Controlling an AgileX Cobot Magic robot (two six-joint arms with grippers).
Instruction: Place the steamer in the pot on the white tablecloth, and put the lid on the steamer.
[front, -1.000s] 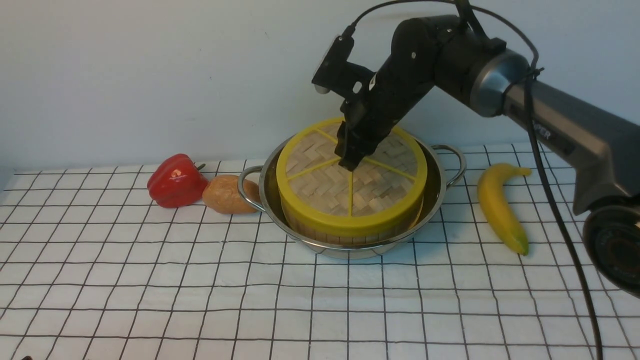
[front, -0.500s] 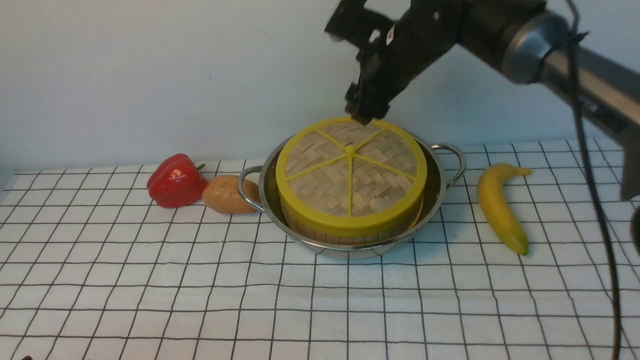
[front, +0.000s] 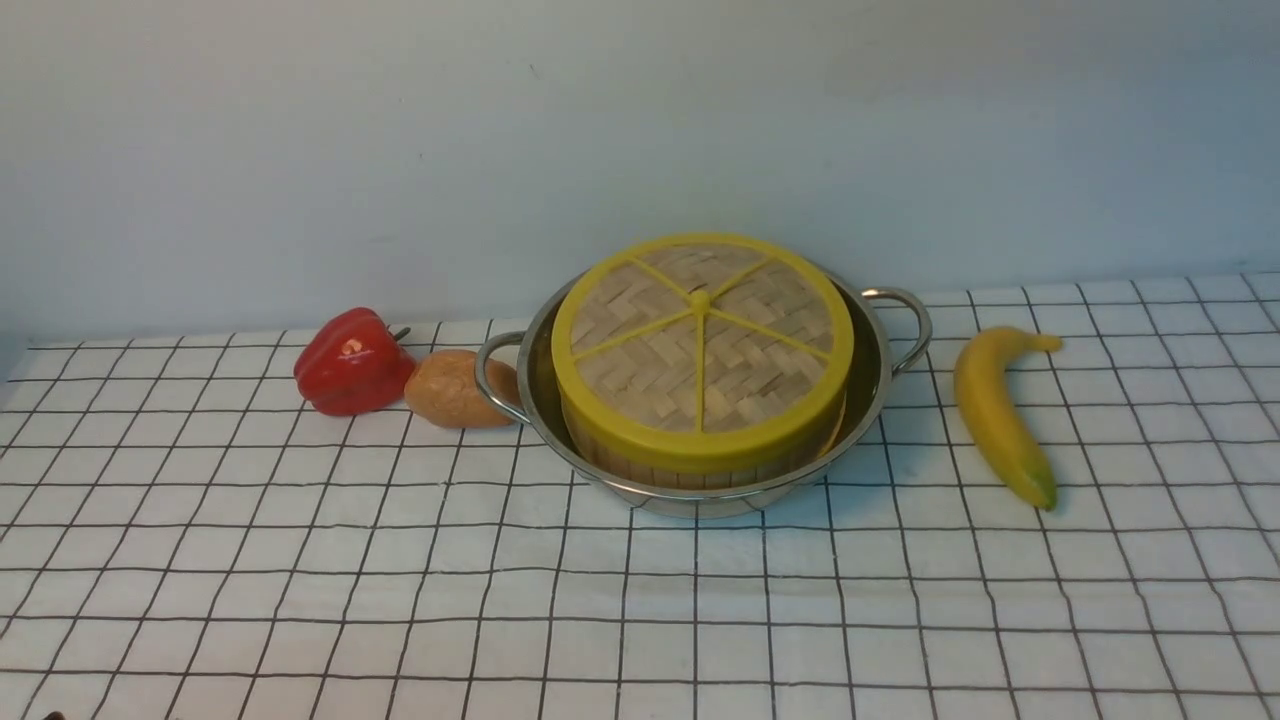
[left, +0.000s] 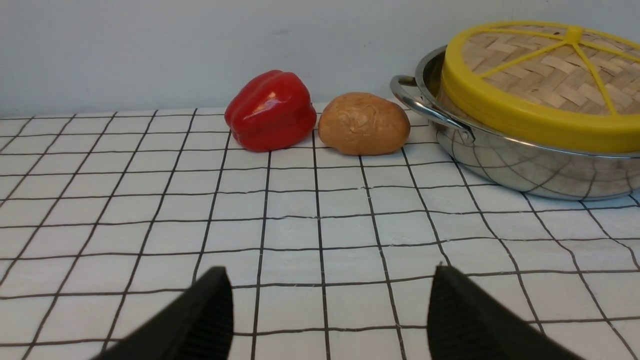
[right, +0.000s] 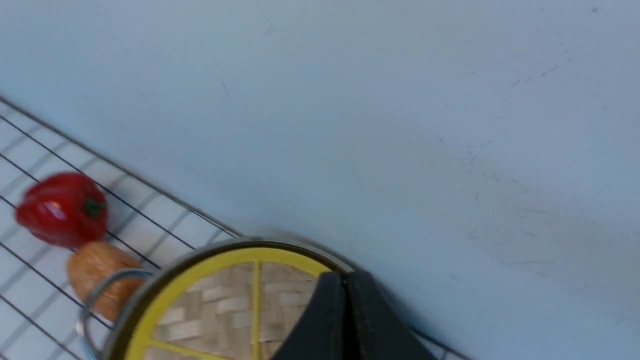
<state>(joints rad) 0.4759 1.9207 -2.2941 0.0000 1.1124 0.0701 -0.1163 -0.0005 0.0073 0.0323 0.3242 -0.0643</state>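
Note:
The shiny steel pot (front: 868, 385) stands on the white tablecloth (front: 400, 600) at mid table. The steamer (front: 690, 465) sits inside it, only its bamboo side showing under the woven, yellow-rimmed lid (front: 702, 350), which lies flat on top. No arm shows in the front view. In the left wrist view my left gripper (left: 330, 280) hovers low over bare cloth, open and empty, with the pot (left: 520, 167) and lid (left: 545, 75) ahead to one side. In the right wrist view my right gripper (right: 344, 280) is shut on nothing, high above the lid (right: 220, 305).
A red bell pepper (front: 350, 362) and a brown potato (front: 455, 390) lie left of the pot, the potato close to its left handle. A yellow banana (front: 995, 410) lies to the right. A pale wall rises behind the table.
My right gripper let go of the lid's knob, rose and left the front view, then shut empty. The lid stays on the steamer.

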